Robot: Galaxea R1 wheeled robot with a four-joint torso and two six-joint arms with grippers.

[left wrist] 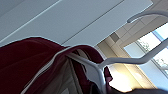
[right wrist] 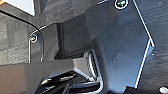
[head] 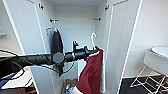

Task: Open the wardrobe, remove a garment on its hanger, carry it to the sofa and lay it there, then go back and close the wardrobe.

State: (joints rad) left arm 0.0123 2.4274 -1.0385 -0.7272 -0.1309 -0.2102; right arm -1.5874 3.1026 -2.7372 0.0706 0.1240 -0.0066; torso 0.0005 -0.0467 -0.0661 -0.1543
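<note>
The wardrobe [head: 75,22] stands right in front of me with both white doors swung open. My left arm reaches in from the left, and its gripper [head: 95,51] is shut on the shoulder of the white hanger [head: 93,37]. The hanger's hook is free in the air, below the rail hook [head: 97,18] on the wardrobe's right side. The maroon garment [head: 91,72] hangs down from the hanger with a white sleeve along its right edge. In the left wrist view the maroon garment [left wrist: 30,62] and the white hanger [left wrist: 120,60] show close up.
A dark garment [head: 57,42] hangs on the wardrobe's left side, just behind my arm. Small colourful items [head: 68,87] lie on the wardrobe floor. The open right door [head: 120,37] stands beside the garment. A white chair [head: 156,61] with wire legs stands at the right on dark floor.
</note>
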